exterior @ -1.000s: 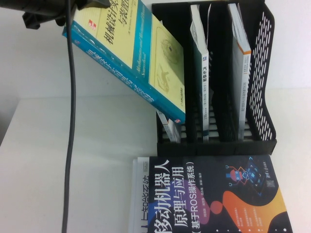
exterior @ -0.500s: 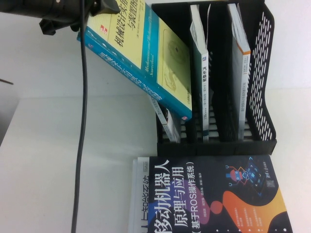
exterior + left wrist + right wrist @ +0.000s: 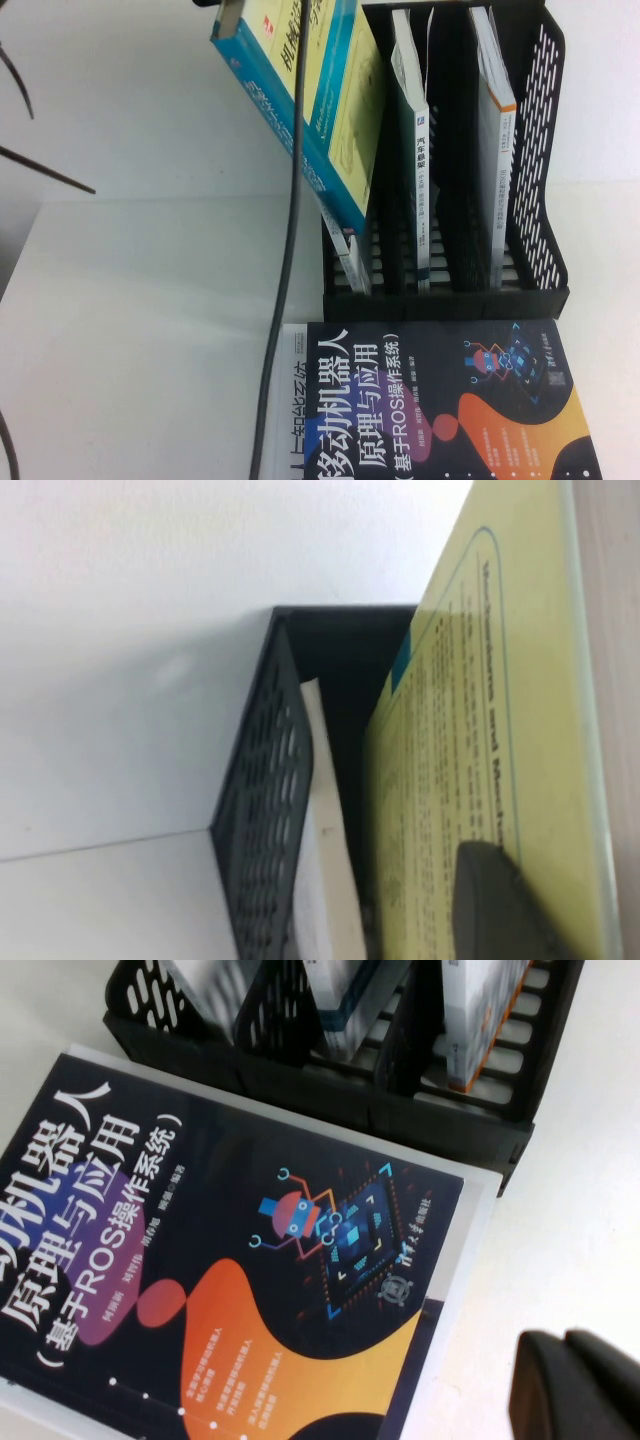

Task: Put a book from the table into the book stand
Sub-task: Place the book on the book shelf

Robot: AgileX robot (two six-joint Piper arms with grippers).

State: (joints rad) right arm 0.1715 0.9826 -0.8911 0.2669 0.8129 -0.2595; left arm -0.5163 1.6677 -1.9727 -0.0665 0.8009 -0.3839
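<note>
Pale-yellow book point(image 3: 300, 110) hangs tilted over the black book stand's point(image 3: 540, 250) left slot, clamped by left gripper point(image 3: 500, 900) fingers; straighten before lowering. Right gripper point(image 3: 585, 1390) hovers near; fingers unclear.

White table point(image 3: 150, 300): book stand point(image 3: 540, 290), navy book point(image 3: 440, 410).

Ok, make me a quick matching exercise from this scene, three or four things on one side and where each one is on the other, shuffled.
Things:
1. pale-yellow book
2. dark navy book
3. book stand
4. left gripper

Places or states:
A. lying flat on the table in front of the stand
B. standing upright at the table's far side
C. pressed against the yellow cover
D. tilted, lower end entering the left slot

Pairs: 1-D, 2-A, 3-B, 4-C
</note>
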